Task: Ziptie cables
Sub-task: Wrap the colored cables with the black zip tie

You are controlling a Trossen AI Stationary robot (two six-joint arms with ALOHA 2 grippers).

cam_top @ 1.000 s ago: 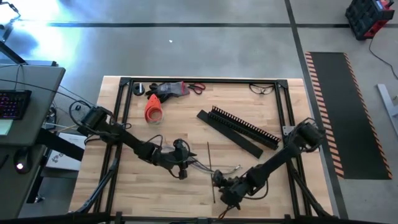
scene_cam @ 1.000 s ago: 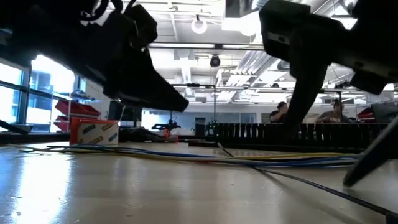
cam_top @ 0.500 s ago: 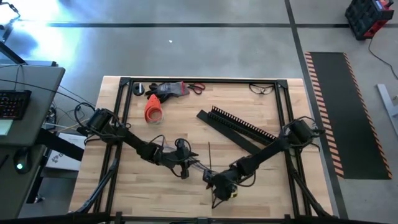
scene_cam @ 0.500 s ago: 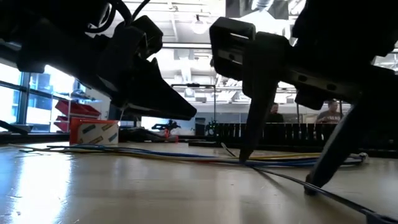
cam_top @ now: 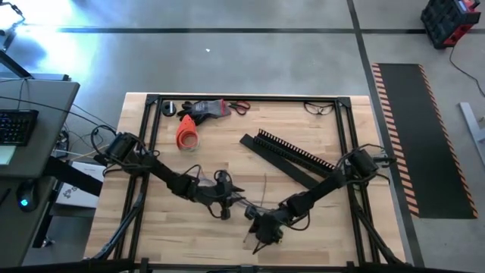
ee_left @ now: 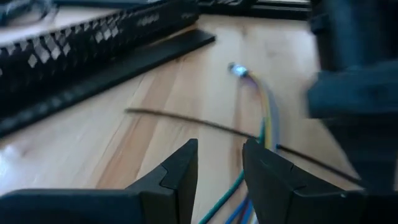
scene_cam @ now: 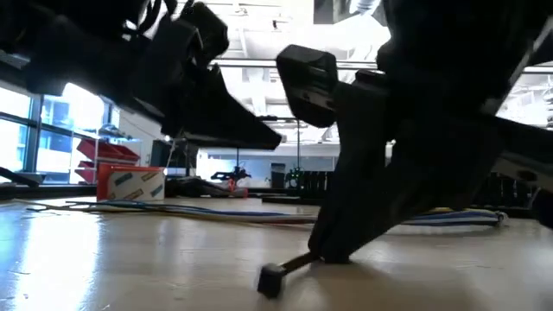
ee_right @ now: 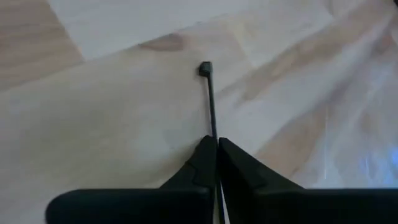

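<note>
Two grippers work near the table's [cam_top: 318, 227] front edge, about midway along it. Nearest that edge, the right gripper [ee_right: 217, 144] has its jaws clenched on a thin black ziptie [ee_right: 209, 99]; the strip runs out past the fingertips and ends in a small square head (seen in the low view lying on the wood, the strip angled up from it into the fingers). From above, this gripper [cam_top: 260, 230] sits just in front of the cables [cam_top: 241, 202], its arm reaching back toward the right edge.

Just behind and to the left, the left gripper [cam_top: 222, 209] hangs close over the same stretch of wood. Its jaws stand partly apart, and its wrist view shows the cables [ee_left: 264, 118], blue, green and yellow strands, running up between the fingertips; whether the fingers actually press on them I cannot tell. A thin dark strand crosses the bunch on the wood. In the low view the cables [scene_cam: 225, 212] lie flat along the table behind both grippers.

Farther back, right of centre, a comb-toothed channel [cam_top: 299, 152] and a flat black bar [cam_top: 276, 159] lie side by side, slanting. Along the back edge lie an orange roll [cam_top: 186, 134], a red and grey tool [cam_top: 206, 108], and glasses [cam_top: 320, 108] toward the right back corner.
</note>
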